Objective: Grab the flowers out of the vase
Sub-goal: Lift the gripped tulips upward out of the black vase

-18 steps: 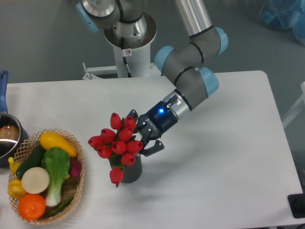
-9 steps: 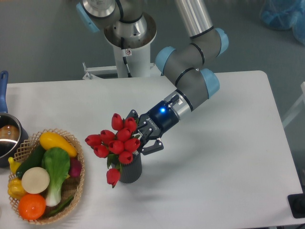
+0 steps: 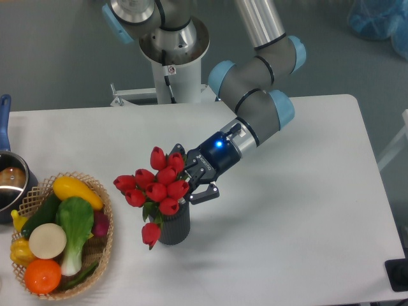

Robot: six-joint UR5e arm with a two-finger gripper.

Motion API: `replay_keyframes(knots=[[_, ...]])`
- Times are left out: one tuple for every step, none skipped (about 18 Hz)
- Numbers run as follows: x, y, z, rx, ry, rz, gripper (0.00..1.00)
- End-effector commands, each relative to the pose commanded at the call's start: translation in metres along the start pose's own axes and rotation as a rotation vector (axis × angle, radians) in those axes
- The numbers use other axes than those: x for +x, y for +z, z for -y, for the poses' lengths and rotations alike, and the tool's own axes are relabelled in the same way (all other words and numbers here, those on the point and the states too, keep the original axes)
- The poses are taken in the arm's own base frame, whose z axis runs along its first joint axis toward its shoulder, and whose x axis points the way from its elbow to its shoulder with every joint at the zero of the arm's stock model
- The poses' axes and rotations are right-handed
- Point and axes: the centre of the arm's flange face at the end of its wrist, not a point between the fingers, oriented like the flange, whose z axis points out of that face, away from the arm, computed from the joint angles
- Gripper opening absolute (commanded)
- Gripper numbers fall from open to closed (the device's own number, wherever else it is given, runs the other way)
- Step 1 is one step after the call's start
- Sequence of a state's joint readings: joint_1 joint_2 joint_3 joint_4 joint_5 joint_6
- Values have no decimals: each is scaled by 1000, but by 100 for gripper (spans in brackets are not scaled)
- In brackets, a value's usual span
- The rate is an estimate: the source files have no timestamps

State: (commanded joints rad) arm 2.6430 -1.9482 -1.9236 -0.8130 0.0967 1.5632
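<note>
The flowers [image 3: 155, 189], a bunch of red tulip buds with green leaves, stand in the vase [image 3: 175, 229], a short dark grey cylinder near the middle of the table. One bud droops over the vase's left side. My gripper [image 3: 190, 176] reaches in from the upper right, tilted, with its two black fingers on either side of the bunch just above the vase mouth, shut on the flowers. The stems are hidden by the buds and the gripper.
A wicker basket [image 3: 105, 252] holding several vegetables and fruits sits at the front left. A pot [image 3: 9, 182] with a blue handle stands at the left edge. The robot base [image 3: 172, 60] is behind the table's far edge.
The gripper has shifted slightly up, and the flower bunch has moved a little up with it. The vase has shifted slightly left.
</note>
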Motion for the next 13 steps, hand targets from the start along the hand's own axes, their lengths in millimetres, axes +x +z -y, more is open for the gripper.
replay_keyframes(knots=[[0, -1, 0, 5, -2, 1, 43], [0, -2, 0, 11, -2, 3, 43], [-1, -5, 2, 23, -2, 9, 43], [-1, -7, 4, 36, -1, 12, 43], [-2, -10, 6, 50, -1, 17, 43], [0, -11, 12, 55, -3, 18, 43], [1, -12, 17, 57, -11, 20, 43], [2, -13, 21, 57, -20, 22, 43], [3, -15, 27, 60, -23, 23, 43], [4, -16, 33, 64, -29, 25, 43], [6, -16, 39, 71, -32, 23, 43], [7, -17, 44, 78, -34, 24, 43], [9, -18, 50, 92, -29, 23, 43]])
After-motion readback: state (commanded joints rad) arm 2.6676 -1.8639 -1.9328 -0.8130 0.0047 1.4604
